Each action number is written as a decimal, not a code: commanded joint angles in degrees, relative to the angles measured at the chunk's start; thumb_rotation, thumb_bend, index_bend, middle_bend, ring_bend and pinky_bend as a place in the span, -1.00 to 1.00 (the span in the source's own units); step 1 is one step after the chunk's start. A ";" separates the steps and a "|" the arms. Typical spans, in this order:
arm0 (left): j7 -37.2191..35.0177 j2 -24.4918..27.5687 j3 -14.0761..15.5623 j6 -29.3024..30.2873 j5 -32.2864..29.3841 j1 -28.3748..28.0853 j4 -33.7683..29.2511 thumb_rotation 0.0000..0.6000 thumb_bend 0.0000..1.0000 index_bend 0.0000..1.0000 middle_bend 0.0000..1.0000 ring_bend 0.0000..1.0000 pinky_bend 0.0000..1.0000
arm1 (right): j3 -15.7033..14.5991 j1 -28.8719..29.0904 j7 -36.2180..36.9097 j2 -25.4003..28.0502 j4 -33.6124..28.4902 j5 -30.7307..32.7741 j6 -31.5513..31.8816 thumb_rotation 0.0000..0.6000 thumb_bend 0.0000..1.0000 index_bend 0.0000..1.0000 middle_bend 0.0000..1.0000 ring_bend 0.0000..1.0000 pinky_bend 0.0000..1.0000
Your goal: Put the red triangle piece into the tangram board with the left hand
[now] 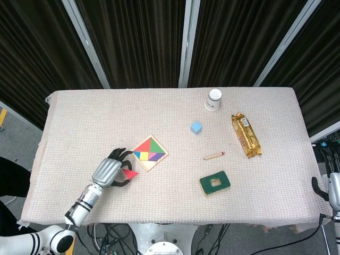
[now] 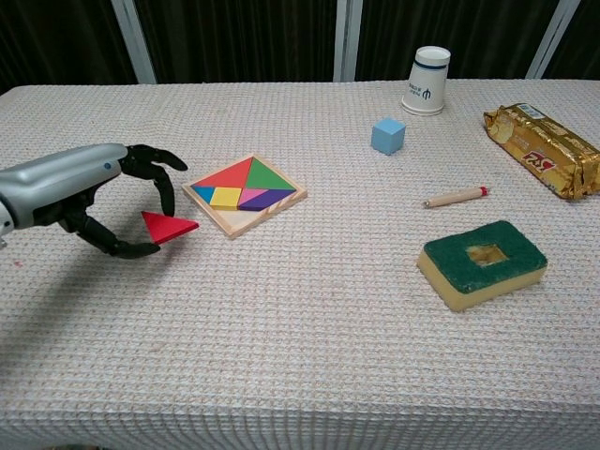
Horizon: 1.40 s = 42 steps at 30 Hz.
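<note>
The big bench [image 2: 309, 375] has a bumpy cream cloth all over it. Dark curtains [image 1: 138, 37] hang behind its far edge.

The left hand [image 2: 89, 197] comes in from the left side, low over the cloth. It is silver on the back with black fingers [image 2: 164, 187]. The fingers curl around the red triangle piece [image 2: 169, 227] and hold it. In the chest view the piece looks lifted a little off the cloth, with one point aimed right at the board. In the head view the same hand [image 1: 109, 171] and the red piece [image 1: 129, 172] sit just to the near left of the board.

The right hand can be seen only in part, at the right edge of the head view.

The tangram board [image 2: 245, 193] lies just right of the left hand, turned like a diamond. It has red, green, yellow, blue, pink and purple pieces in it.

A gold snack packet [image 2: 542, 150] lies at the far right. A green and yellow sponge [image 2: 483, 262] sits near the right side. A white paper cup [image 2: 427, 80] stands at the far edge. A small blue cube [image 2: 388, 135] is near the cup. A thin wooden pencil [image 2: 456, 197] lies between the cube and the sponge.
</note>
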 commanded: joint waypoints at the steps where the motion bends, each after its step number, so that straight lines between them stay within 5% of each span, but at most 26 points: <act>1: 3.60 -1.01 -2.08 0.44 -3.22 -0.69 -2.29 1.00 -0.53 0.08 -0.78 -1.00 -0.98 | 0.04 0.03 0.15 0.18 -0.22 -0.01 -0.06 1.00 -0.32 -1.00 -1.00 -1.00 -1.00; 22: 25.56 -11.76 -8.60 6.92 -24.29 -5.56 -8.21 1.00 -0.53 0.11 -0.77 -1.00 -0.99 | -0.06 -0.36 2.25 1.01 -0.46 -0.31 0.25 1.00 -0.32 -1.00 -1.00 -1.00 -1.00; 42: 29.54 -19.36 -11.19 11.44 -31.39 -8.34 -2.79 1.00 -0.49 0.14 -0.75 -1.00 -0.99 | -0.11 -0.38 3.83 0.37 1.38 0.15 -0.55 1.00 -0.32 -1.00 -1.00 -1.00 -1.00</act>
